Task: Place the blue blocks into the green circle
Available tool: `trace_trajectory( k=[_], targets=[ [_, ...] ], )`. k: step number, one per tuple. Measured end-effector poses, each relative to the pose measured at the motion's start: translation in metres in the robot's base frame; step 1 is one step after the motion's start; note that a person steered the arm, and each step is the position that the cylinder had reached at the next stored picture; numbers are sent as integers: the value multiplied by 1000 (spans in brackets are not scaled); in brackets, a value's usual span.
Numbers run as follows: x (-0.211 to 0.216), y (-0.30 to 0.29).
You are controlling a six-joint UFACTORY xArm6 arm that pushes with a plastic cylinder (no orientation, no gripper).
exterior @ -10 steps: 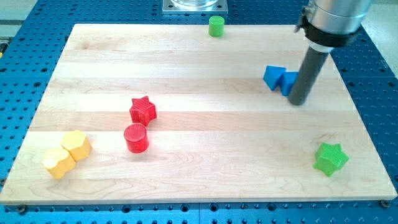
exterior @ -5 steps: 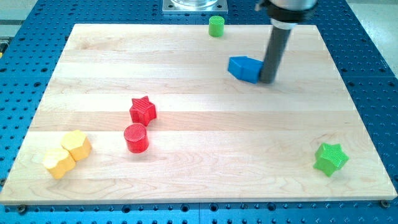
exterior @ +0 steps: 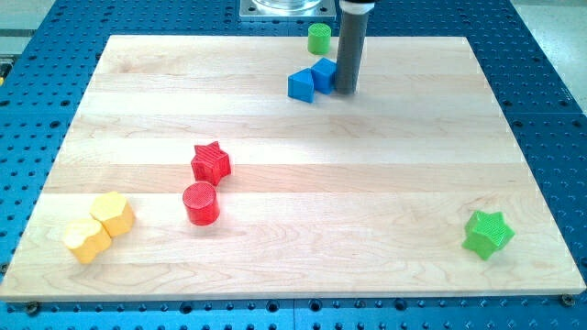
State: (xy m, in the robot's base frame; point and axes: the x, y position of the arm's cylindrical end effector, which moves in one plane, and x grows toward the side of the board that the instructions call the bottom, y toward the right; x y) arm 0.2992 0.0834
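Two blue blocks sit together near the view's top centre: a blue triangle-like block (exterior: 301,85) on the left and a blue cube (exterior: 324,73) on the right, touching. My tip (exterior: 345,91) stands against the cube's right side. A small green cylinder (exterior: 319,38) stands just above them at the board's top edge, a short gap from the cube.
A red star (exterior: 211,162) and a red cylinder (exterior: 201,203) sit left of centre. Two yellow blocks (exterior: 99,225) lie at the bottom left. A green star (exterior: 487,233) sits at the bottom right. The wooden board (exterior: 440,156) lies on a blue perforated table.
My tip has moved left and toward the view's top, pushing both blue blocks from the board's right part to just below the green cylinder.
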Motion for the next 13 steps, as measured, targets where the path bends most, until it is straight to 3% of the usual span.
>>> trace_trajectory(
  k=[2, 4, 5, 7, 10, 13],
  targets=[
    [54, -10],
    [-29, -9],
    [-37, -1],
    [-6, -4],
    [-6, -99],
    [-31, -114]
  ],
)
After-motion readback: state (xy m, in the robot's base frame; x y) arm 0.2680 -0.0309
